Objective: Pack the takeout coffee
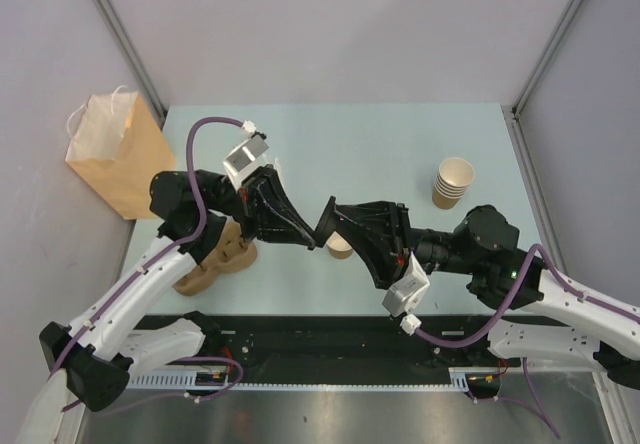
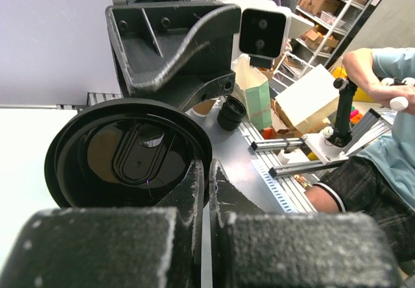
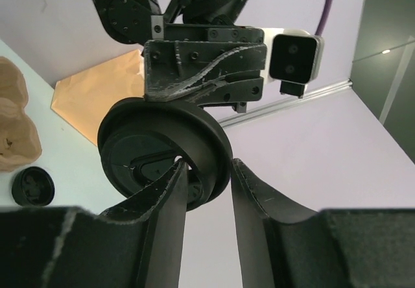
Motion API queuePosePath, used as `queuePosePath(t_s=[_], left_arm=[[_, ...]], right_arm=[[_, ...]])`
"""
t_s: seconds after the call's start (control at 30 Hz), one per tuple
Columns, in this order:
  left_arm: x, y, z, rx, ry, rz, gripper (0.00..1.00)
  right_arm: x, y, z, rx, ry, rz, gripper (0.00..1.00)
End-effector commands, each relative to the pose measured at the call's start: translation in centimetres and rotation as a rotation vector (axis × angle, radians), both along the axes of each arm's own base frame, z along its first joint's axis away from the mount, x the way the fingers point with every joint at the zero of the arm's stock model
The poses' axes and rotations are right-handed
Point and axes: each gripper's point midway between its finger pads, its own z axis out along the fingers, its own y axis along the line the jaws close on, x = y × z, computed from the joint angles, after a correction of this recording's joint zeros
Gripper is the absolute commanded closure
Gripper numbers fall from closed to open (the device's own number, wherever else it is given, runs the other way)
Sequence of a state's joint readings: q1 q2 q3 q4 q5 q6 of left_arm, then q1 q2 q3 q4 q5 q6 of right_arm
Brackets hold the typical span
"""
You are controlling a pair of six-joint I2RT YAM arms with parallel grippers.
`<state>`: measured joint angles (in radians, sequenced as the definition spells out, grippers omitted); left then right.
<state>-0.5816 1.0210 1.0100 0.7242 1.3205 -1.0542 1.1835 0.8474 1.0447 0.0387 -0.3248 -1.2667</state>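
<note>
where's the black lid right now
Centre of the top view, raised beside the lone open cup: the left tool pinches the lid by its rim and the right tool straddles the opposite edge.

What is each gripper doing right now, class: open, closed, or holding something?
Left gripper: closed, pinching the rim of the black lid.
Right gripper: open, straddling the same lid's rim, not clamped yet.

Other items around the pale blue-green tabletop (image 1: 400, 134):
Brown paper bag with white twine handles (image 1: 118, 159) at far-left corner. Stack of lidless tan paper cups (image 1: 453, 182) upright, far right, well apart. Brown moulded-pulp cup carrier tray (image 1: 215, 259) near left edge; small round black cap (image 3: 32, 186) lying near it.
</note>
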Motion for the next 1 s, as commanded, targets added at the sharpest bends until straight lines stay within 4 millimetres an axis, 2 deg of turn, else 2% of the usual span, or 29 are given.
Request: queuePosePath(t_s=[0.0, 0.1, 0.2, 0.23, 0.3, 0.33, 0.37, 0.43, 0.47, 0.5, 0.53, 0.6, 0.63, 0.7, 0.73, 0.77, 0.8, 0.83, 0.87, 0.9, 0.93, 0.97], left_arm=[[-0.3, -0.2, -0.2, 0.007, -0.001, -0.016, 1.00], [-0.4, -0.2, -0.5, 0.016, 0.004, -0.024, 1.00], [-0.5, -0.3, -0.6, 0.019, 0.007, -0.027, 1.00], [-0.4, -0.3, -0.7, 0.023, 0.015, -0.024, 1.00], [-0.1, -0.5, -0.8, 0.019, 0.010, -0.009, 0.94], [0.1, -0.6, -1.2, 0.045, 0.041, -0.001, 0.87], [0.4, -0.6, -1.2, 0.038, 0.010, 0.013, 0.67], [0.8, -0.6, -1.9, 0.078, 0.039, 0.019, 0.39], [1.7, -0.6, -2.1, 0.083, 0.024, 0.040, 0.14], [2.3, -0.4, -2.3, 0.100, 0.038, 0.052, 0.03], [2.9, -0.2, -2.8, 0.128, 0.072, 0.068, 0.01], [5.8, 1.1, -3.0, 0.123, 0.071, 0.181, 0.01], [8.3, 2.2, -3.0, 0.109, 0.077, 0.300, 0.00], [10.5, 3.9, -2.6, 0.079, 0.037, 0.444, 0.00], [12.3, 5.3, -2.9, 0.083, 0.060, 0.547, 0.01], [13.6, 6.0, -2.8, 0.075, 0.035, 0.627, 0.01], [14.5, 6.5, -3.0, 0.082, 0.033, 0.678, 0.00], [15.2, 7.1, -3.6, 0.131, 0.104, 0.732, 0.01], [17.7, 8.1, -4.3, 0.161, 0.086, 0.878, 0.01], [18.3, 8.6, -4.9, 0.202, 0.116, 0.930, 0.00], [18.8, 9.0, -6.0, 0.262, 0.174, 0.959, 0.01], [19.5, 9.5, -6.5, 0.293, 0.164, 1.004, 0.00]], right_arm=[[-0.9, -0.1, 0.1, -0.024, -0.108, 0.020, 0.65], [-0.9, 0.2, -0.8, -0.059, -0.109, 0.022, 0.73], [-0.9, 0.2, -0.9, -0.066, -0.122, 0.019, 0.90], [-1.1, 0.3, -1.0, -0.069, -0.120, 0.024, 1.00], [-0.9, 0.3, -1.0, -0.068, -0.109, 0.015, 1.00], [-0.9, 0.3, -1.0, -0.067, -0.093, 0.012, 1.00], [-0.6, 0.2, -1.2, -0.071, -0.074, -0.003, 1.00], [-0.2, 0.0, -1.6, -0.078, -0.035, -0.022, 1.00], [0.4, -0.1, -2.1, -0.091, 0.006, -0.051, 1.00], [0.8, -0.3, -2.3, -0.092, 0.035, -0.070, 1.00], [1.3, -0.4, -2.6, -0.096, 0.068, -0.088, 1.00], [3.0, -0.9, -3.9, -0.124, 0.169, -0.152, 1.00], [3.8, -1.2, -4.8, -0.149, 0.217, -0.183, 1.00], [6.1, -1.7, -6.8, -0.185, 0.347, -0.250, 1.00], [6.8, -1.9, -7.9, -0.214, 0.409, -0.275, 1.00], [8.4, -2.7, -7.9, -0.197, 0.496, -0.327, 1.00], [9.7, -2.2, -9.4, -0.228, 0.568, -0.359, 1.00], [10.7, -2.6, -10.6, -0.260, 0.634, -0.405, 1.00], [11.6, -2.6, -10.1, -0.254, 0.676, -0.431, 1.00], [12.8, -3.1, -10.9, -0.250, 0.755, -0.479, 1.00], [14.0, -2.9, -13.7, -0.327, 0.830, -0.538, 1.00], [14.5, -3.0, -14.3, -0.342, 0.876, -0.562, 1.00]])
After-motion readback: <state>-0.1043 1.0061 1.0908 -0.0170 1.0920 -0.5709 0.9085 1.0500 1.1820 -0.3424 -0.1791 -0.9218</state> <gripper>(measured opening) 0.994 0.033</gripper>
